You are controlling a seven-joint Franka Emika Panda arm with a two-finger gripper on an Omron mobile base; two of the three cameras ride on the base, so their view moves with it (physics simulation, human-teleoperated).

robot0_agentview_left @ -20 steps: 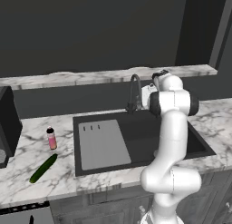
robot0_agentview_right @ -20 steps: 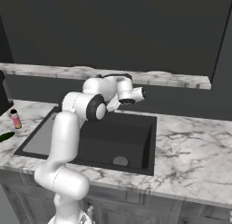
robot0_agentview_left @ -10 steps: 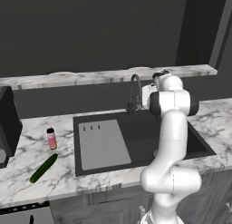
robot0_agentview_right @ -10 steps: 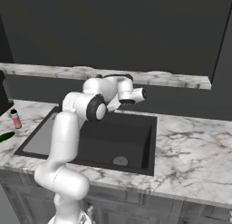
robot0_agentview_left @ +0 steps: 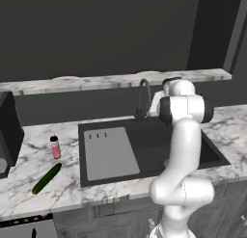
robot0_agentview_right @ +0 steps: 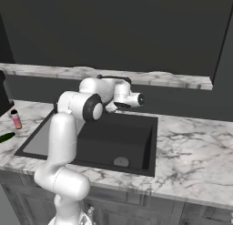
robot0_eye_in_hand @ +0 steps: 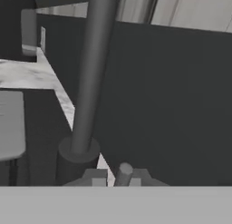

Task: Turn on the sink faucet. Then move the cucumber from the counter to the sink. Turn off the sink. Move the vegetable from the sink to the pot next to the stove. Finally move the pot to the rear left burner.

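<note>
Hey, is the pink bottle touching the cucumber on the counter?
Apart. In the left base view the pink bottle stands upright with bare marble counter between it and the cucumber lying nearer the front edge.

A: We see a dim kitchen, with soft even light from above. The counter looks palest.

B: We find no glare; the hand view is coarse and blurry.

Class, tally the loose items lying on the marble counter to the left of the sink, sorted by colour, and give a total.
Green: 1, the cucumber
Pink: 1, the small bottle with a black cap
Total: 2
</note>
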